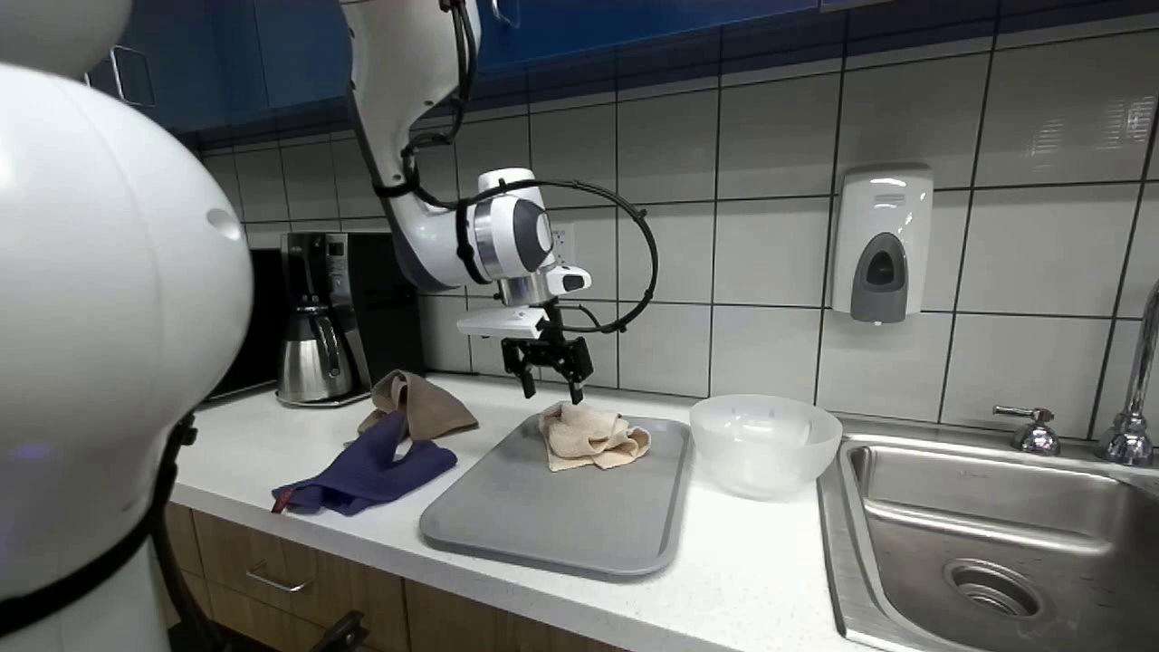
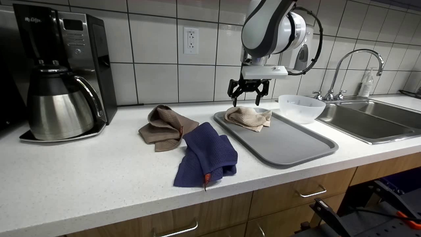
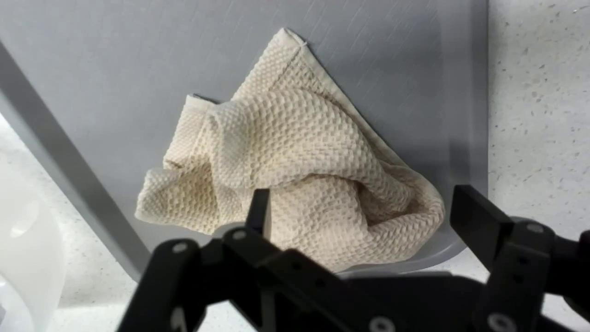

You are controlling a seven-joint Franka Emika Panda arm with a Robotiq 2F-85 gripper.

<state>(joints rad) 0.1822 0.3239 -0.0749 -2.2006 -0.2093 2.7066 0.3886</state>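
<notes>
Over far end of tray (image 1: 543, 516) | hovered with gripper (image 1: 552, 394) spread, holding nothing | looked onto beige cloth (image 1: 593, 436) crumpled there | seemed liable to clip tray edge if lowered, through one finger (image 3: 477, 223) near it

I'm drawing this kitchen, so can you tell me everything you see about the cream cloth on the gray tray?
The cream cloth looks soft and woven, with a bumpy waffle pattern and a flatter hem along one edge. It is crumpled into loose folds, with a pointed corner sticking out and a shadowy hollow beside one fold. It lies on the gray tray, near one end. The gripper hangs over it with its jaws open, not holding it.
</notes>
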